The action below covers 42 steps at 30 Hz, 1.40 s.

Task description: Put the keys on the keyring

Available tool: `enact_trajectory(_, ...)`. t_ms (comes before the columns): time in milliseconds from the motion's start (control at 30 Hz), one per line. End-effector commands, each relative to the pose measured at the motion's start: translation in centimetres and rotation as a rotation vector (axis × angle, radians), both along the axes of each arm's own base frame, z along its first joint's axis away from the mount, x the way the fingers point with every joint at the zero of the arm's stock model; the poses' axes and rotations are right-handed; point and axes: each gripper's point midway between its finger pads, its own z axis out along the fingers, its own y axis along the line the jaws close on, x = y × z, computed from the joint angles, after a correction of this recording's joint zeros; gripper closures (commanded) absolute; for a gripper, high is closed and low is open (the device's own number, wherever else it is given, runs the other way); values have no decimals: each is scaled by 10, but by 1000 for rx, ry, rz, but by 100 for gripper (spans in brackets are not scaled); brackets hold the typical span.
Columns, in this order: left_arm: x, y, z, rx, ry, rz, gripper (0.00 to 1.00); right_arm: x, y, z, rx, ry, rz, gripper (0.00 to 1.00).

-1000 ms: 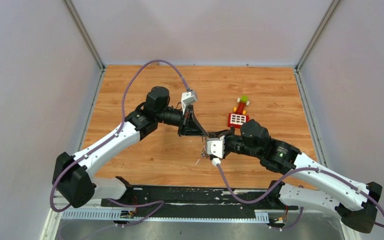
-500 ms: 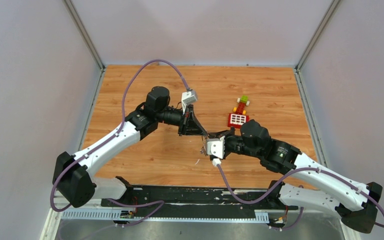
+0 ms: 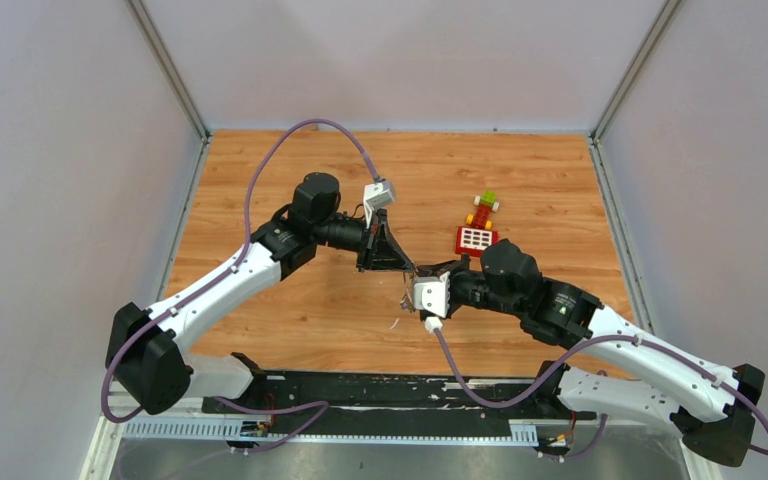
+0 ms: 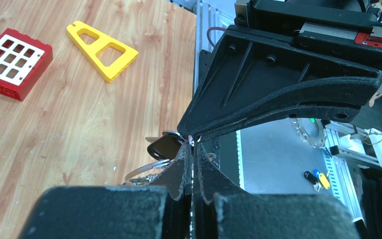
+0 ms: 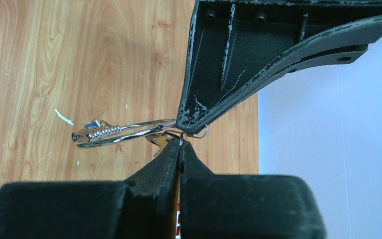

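left claw [image 4: 191, 145] pressed together, only a glint of silver at the tips. met tip to tip by the right claw [image 5: 180, 145], likewise pressed together, with a thin silver wire running up between its fingers. strung between the two, above the worktop [image 3: 290, 180]: the keyring [image 5: 103, 133], a silver loop with a coiled stretch, one end running in at the left claw's tip, a blue tag [image 5: 91, 123] at the other end. just beside the left claw's tips, the key [image 4: 163, 146], black head showing, blade hidden. cannot tell which claw pinches the ring and which the key. farther out on the wood, well apart from both claws, a yellow triangular frame [image 4: 122, 61] and a red block with a white window grid [image 4: 13, 61], both lying flat. just beyond the red block, a small stack of red, yellow and green bricks [image 3: 484, 207].
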Motion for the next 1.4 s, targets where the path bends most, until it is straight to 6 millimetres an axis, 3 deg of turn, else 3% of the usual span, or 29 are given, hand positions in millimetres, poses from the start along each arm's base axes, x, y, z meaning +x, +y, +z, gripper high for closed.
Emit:
enact_trajectory(0, 3, -5, 11, -36, -36, -4, 100, -4, 10, 23, 74, -17, 33, 100)
enact_trajectory(967, -5, -9, 0, -5, -33, -32, 100, 1, 13, 34, 98, -15, -7, 100)
enact_trajectory(1367, -5, -5, 3, -12, -97, -32, 100, 3, 3, 30, 94, -36, -35, 100)
